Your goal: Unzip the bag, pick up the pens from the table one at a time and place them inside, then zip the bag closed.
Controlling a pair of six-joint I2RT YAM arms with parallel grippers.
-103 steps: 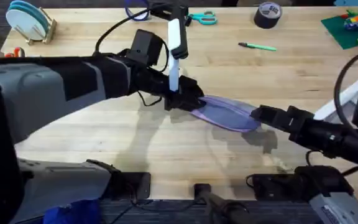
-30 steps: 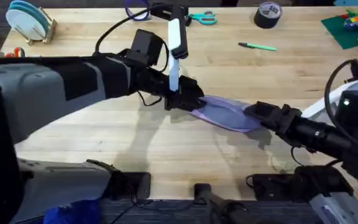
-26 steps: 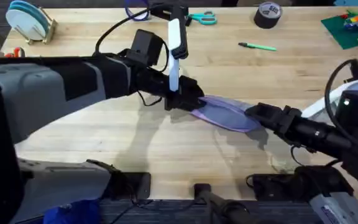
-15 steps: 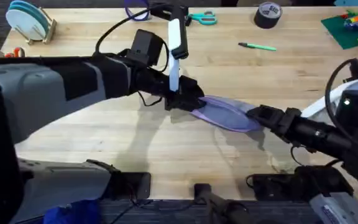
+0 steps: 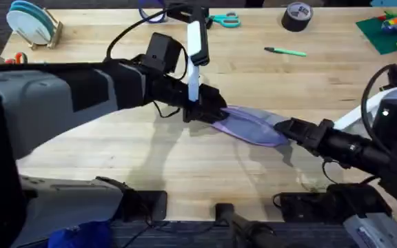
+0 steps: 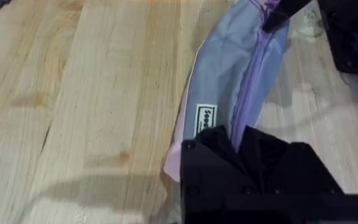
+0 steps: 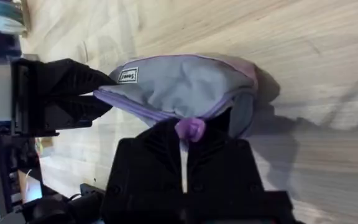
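Plank table (image 5: 116, 148) carries bag (image 5: 250, 125). Left gripper (image 5: 209, 112) clamps one end as anchor; right gripper (image 7: 188, 134) pinches zipper pull (image 7: 190, 129) opposite, ready for pulling.

The bag (image 5: 250, 125) sits mid-table (image 5: 116, 148), left hand (image 5: 202, 110) on its left end, right hand (image 5: 286, 128) on its right end. A pen (image 5: 286, 51) lies well behind it, with scissors (image 5: 225, 20) and a tape roll (image 5: 296, 16) along the far edge.
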